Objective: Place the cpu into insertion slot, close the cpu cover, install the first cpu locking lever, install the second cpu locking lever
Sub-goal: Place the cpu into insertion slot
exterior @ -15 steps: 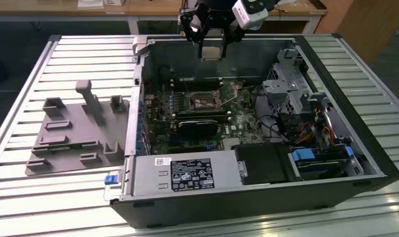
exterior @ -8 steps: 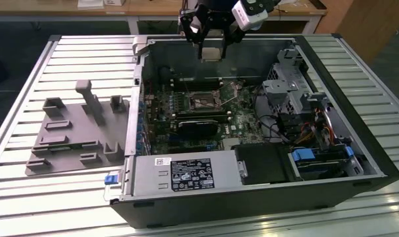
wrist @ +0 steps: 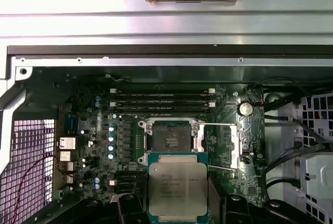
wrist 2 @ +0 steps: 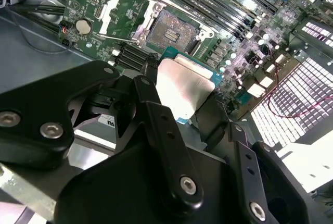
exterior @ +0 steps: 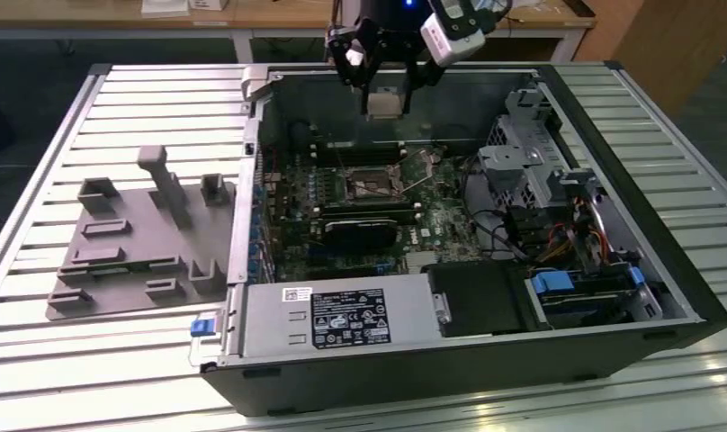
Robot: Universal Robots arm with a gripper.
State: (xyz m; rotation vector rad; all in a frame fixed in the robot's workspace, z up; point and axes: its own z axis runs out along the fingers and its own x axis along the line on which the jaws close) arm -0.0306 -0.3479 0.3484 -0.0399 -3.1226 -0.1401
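Exterior view first: where does the claw [exterior: 385, 90] stand, and what is in it? (Trainee)

It hangs over the open computer case [exterior: 682, 288], well above the green board [exterior: 450, 229]. The fingers [wrist 2: 161, 125] are set wide on the chip [wrist: 178, 186], one on each opposite edge. Its metal top faces the camera in the first wrist view. (Instructor)

Where is the socket? (Trainee)

The socket [wrist: 170, 139] lies below the claw, well apart from the chip, with its dark centre bare. The cover [wrist 2: 108, 11] is swung open beside the socket, so nothing bars the way down. The chip is not yet seated, and nothing of the closing or locking is done. (Instructor)

How is this step done well? (Trainee)

In my judgement:
1. Bring the claw square over the socket, so the chip's edges run parallel with the silvery rim.
2. Keep the chip flat. Whether it is dead level now, I cannot tell.
3. Descend straight and slowly. Do not slide the chip sideways across the socket's centre, because the contacts there probably bend easily.
4. Match the chip's orientation to the socket. The keying marks are too small to make out here.
5. Grip by the edges only. The hold is slim, and a slip would drop the chip onto the board below the claw.
6. Keep both fingers clear of the open cover. (Instructor)
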